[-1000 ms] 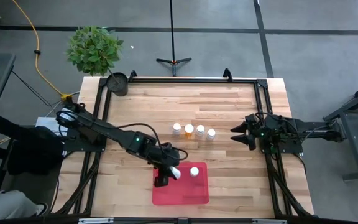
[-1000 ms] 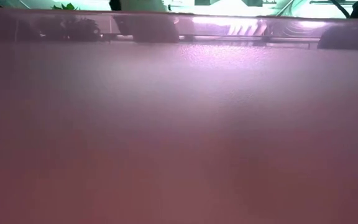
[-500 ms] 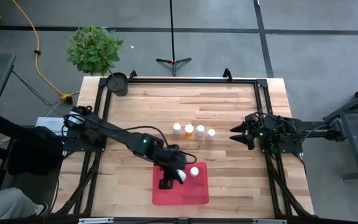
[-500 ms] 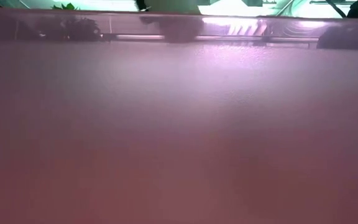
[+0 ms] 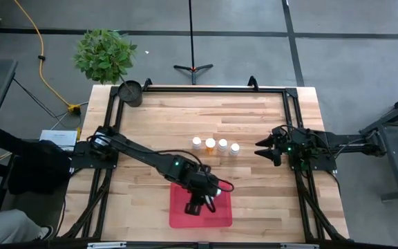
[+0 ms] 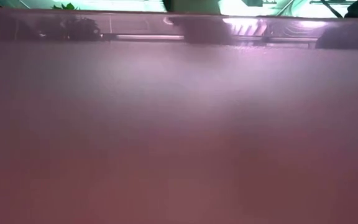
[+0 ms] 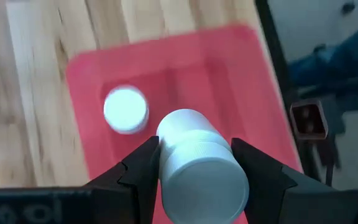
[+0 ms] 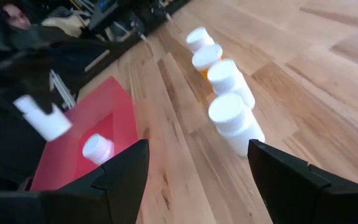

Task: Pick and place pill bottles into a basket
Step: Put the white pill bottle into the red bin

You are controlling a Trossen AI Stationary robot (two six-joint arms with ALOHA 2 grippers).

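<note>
The red tray (image 5: 218, 217) lies at the table's near middle. My left gripper (image 5: 206, 197) is over it, shut on a white pill bottle (image 7: 197, 165), which also shows in the right wrist view (image 8: 42, 121). A second white-capped bottle (image 7: 125, 109) stands upright on the tray floor beside it. Several more bottles stand in a row on the wood at mid-table (image 5: 215, 144), at least one of them orange (image 8: 205, 61). My right gripper (image 5: 262, 152) is open and empty to the right of that row. My left gripper pinches the white bottle by its two round sides (image 7: 166, 163) between its two fingers (image 7: 143, 167). The fingers come from above, slanting down. The bottle sits tilted in the hold (image 8: 42, 121), lifted clear of the tray floor.
A small dark pot (image 5: 130, 92) stands at the table's far left corner, with a leafy plant (image 5: 104, 54) behind it. Black frame rails (image 5: 206, 90) run along the table's far and side edges. The tray's red wall (image 6: 179, 124) fills the low view.
My left gripper has carried the white bottle toward the table's right edge, from over the tray's left edge to over its middle, next to the standing bottle. It has stayed shut on the bottle.
</note>
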